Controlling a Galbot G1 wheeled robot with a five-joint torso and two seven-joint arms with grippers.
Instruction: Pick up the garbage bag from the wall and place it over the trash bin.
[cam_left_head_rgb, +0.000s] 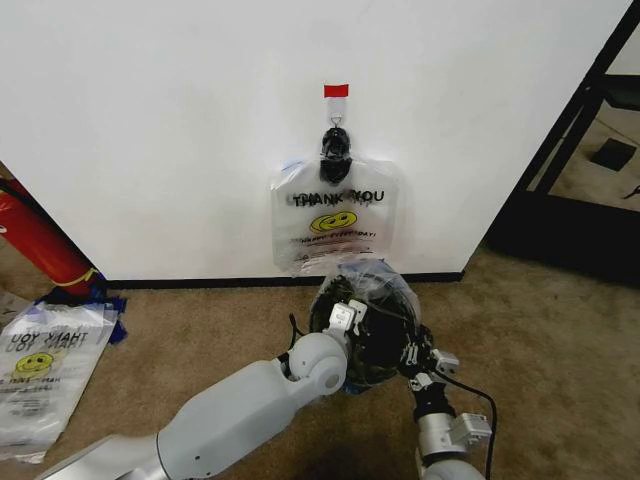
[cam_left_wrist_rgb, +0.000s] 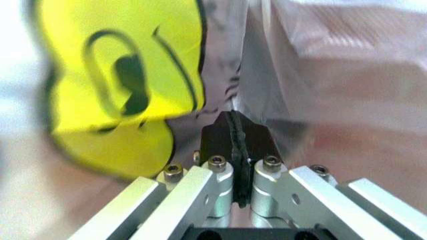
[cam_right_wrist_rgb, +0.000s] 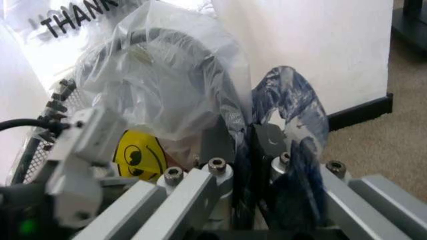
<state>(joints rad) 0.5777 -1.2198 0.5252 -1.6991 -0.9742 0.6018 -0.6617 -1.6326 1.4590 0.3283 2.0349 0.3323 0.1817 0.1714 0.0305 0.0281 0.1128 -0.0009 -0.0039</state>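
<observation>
bin mouth (cam_left_head_rgb: 365, 305) seemingly bag-draped, carpet (cam_left_head_rgb: 560, 330) rightward open

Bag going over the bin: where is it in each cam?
Head: garbage bag draped over the trash bin, below the hanging bag.
Left wrist: pinched in the left gripper.
Right wrist: bluish edge in the right gripper.
Shared: its yellow smiley, both wrist views.

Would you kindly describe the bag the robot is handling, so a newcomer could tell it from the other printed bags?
Start at the white wall and drop to the black trash bin at its foot. The garbage bag is the crumpled clear plastic draped over that bin's mouth, pinched by the left end effector and the right end effector. Unlike it, one lookalike hangs flat from the wall clip and another lies on the carpet.
</observation>
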